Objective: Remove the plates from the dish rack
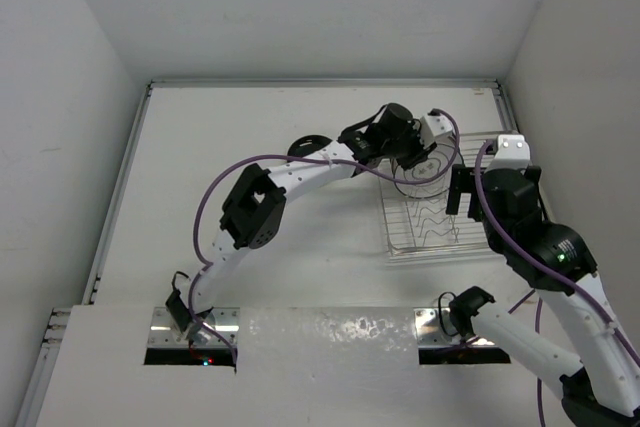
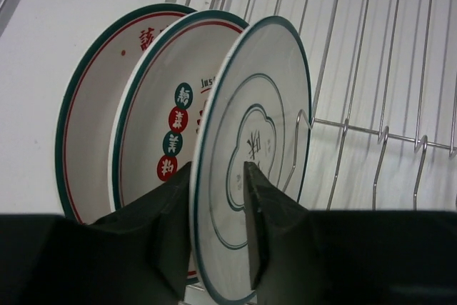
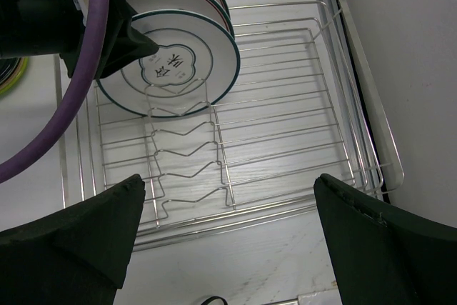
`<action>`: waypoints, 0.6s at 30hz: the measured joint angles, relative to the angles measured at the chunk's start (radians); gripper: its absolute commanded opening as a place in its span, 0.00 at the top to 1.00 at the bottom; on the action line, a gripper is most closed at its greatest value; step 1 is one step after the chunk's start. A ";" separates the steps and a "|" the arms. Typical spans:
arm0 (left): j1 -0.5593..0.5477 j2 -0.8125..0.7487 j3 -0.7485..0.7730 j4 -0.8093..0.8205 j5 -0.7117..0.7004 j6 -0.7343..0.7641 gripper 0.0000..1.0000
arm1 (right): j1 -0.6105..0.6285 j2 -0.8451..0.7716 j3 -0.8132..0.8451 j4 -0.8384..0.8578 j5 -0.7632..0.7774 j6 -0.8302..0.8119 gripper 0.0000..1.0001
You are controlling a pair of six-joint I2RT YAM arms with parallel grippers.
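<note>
The silver wire dish rack [image 1: 432,239] sits at the right of the table and also shows in the right wrist view [image 3: 285,105]. Three white, teal-rimmed plates stand upright at its far left end. My left gripper [image 2: 214,205] has one finger on each face of the nearest plate [image 2: 264,105], shut on its rim. That plate [image 3: 178,62] still stands in its slot. The middle plate [image 2: 168,105] and the back plate [image 2: 89,119] carry red and teal characters. My right gripper [image 3: 228,226] hangs wide open and empty above the rack's near edge.
A dark plate [image 1: 306,144] lies on the table left of the rack, behind the left arm. A lime-green rim [image 3: 11,76] shows beside the rack. A purple cable [image 3: 71,91] hangs over the rack's left side. Enclosure walls stand close on the right.
</note>
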 measured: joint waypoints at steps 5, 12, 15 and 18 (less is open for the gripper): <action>0.000 0.000 -0.001 0.009 0.009 0.004 0.82 | 0.000 0.007 0.000 0.000 0.000 -0.001 0.01; 0.000 -0.031 -0.039 0.032 0.030 0.030 1.00 | 0.000 0.007 0.000 0.000 0.000 0.000 0.01; 0.000 -0.032 -0.043 0.034 0.039 0.048 1.00 | 0.000 0.007 0.000 0.000 0.000 0.000 0.01; 0.000 -0.034 -0.043 0.034 0.056 0.069 1.00 | 0.000 0.005 0.000 0.000 0.000 0.000 0.01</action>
